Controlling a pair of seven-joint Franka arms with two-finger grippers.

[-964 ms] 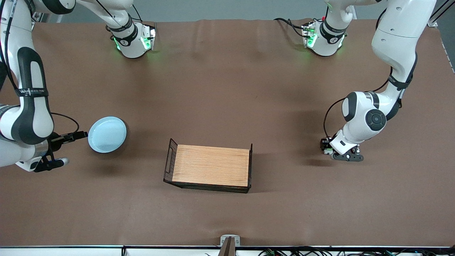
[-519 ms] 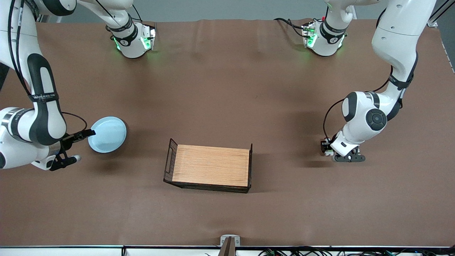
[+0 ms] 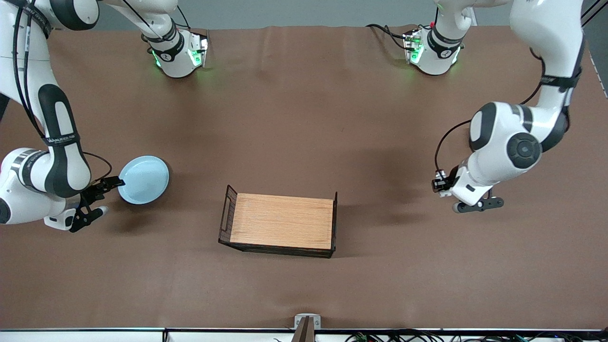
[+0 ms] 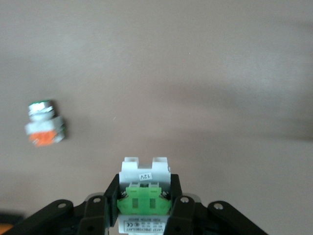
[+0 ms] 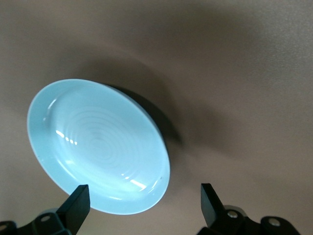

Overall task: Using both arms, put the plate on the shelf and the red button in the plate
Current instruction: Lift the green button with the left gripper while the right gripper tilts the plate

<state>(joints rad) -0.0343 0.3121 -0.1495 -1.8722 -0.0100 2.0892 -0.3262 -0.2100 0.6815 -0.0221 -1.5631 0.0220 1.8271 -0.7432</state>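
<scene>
The pale light-blue plate lies on the table toward the right arm's end. My right gripper is open beside it, low, with the plate's rim just between the fingertips in the right wrist view. The plate fills much of that view. My left gripper is up over the table toward the left arm's end. In the left wrist view it is shut on the red button, a white part with a green patch. Its red cap is hidden.
A wire tray with a wooden floor stands mid-table, nearer the front camera. A similar small part with an orange-red patch lies on the table below the left gripper. An orange edge shows at that view's corner.
The left arm has risen with the red button off the table. The right gripper has moved in to the plate's rim. The plate has not moved.
</scene>
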